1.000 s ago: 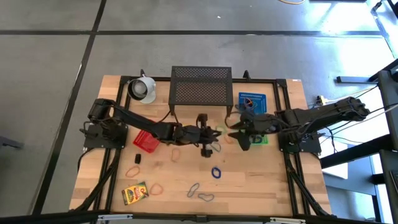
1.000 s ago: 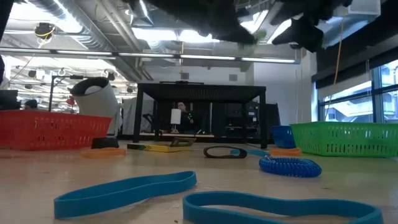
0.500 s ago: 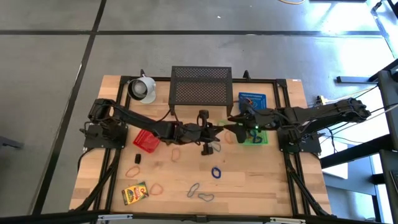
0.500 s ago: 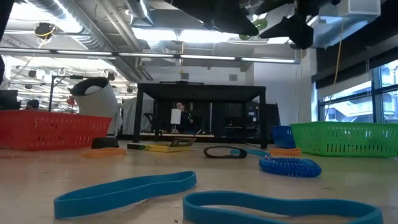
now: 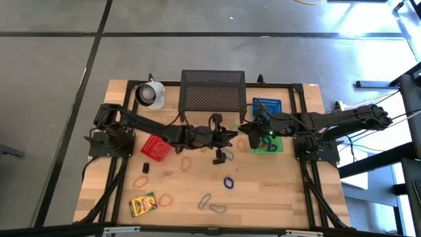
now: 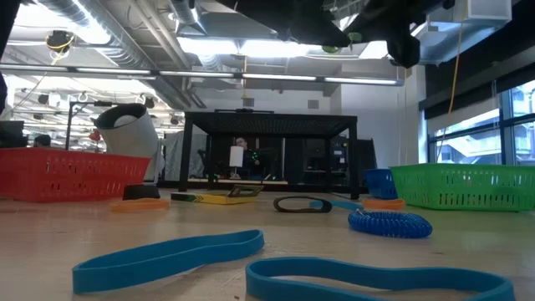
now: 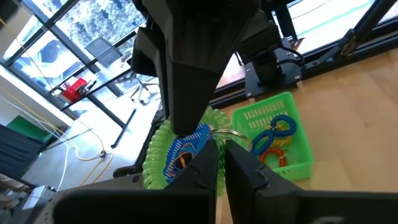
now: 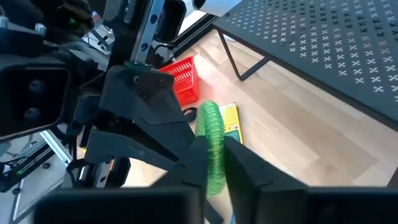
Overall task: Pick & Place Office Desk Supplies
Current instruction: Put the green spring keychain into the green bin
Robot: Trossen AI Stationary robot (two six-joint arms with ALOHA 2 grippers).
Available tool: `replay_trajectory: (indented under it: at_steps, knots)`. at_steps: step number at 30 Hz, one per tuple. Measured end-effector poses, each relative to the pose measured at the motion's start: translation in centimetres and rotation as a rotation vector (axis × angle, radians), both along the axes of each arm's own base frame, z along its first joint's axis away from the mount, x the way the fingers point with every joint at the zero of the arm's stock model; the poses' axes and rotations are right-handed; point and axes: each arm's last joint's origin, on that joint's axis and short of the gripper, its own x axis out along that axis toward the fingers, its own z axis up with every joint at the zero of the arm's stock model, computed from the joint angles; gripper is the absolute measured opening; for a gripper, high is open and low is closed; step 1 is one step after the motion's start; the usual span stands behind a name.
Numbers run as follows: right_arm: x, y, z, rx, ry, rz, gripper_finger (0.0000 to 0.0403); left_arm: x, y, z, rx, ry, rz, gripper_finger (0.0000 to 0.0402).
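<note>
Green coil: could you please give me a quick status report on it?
Left tool shut on green coil, above mid-table. Right tool closing on it too. Handover under way. Nothing blocking.

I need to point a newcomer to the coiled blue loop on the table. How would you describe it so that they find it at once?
Start from the black mesh shelf at the back of the wooden table and come toward the front edge, past the two grippers meeting in the middle. The blue coiled loop lies alone on bare wood there. Unlike the flat bands nearby, it is a ridged spiral, like a phone cord.
</note>
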Motion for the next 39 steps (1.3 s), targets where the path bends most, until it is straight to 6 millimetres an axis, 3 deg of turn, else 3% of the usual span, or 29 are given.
replay_trajectory:
  at_steps: [2, 8, 16, 21, 29, 39]
  knots:
    - [0.0, 0.0, 0.0, -0.009, 0.001, 0.004, 0.0015, 0.0, 0.1, 0.0, -0.001, -0.001, 0.001, 0.0009]
    - [-0.1, 0.0, -0.1, -0.01, 0.013, 0.004, 0.0017, 0.0, 0.0, 0.0, -0.039, -0.015, 0.01, 0.003]
    - [-0.8, -0.8, -0.4, -0.031, 0.082, -0.019, 0.001, 0.0, 0.0, -0.1, -0.141, -0.037, 0.009, 0.0091]
    - [-2.4, -1.9, -0.6, -0.045, 0.178, -0.058, 0.001, -0.2, 0.0, -0.7, -0.258, -0.009, 0.053, 0.0131]
    - [-5.9, -2.4, -2.9, 0.004, 0.588, -0.018, 0.001, -0.4, 0.0, -1.2, -0.413, -0.02, 0.12, 0.0149]
    - [-6.3, -1.5, -6.7, 0.066, 0.772, -0.028, 0.0016, -0.5, -0.3, -1.3, -0.564, -0.066, 0.165, 0.0147]
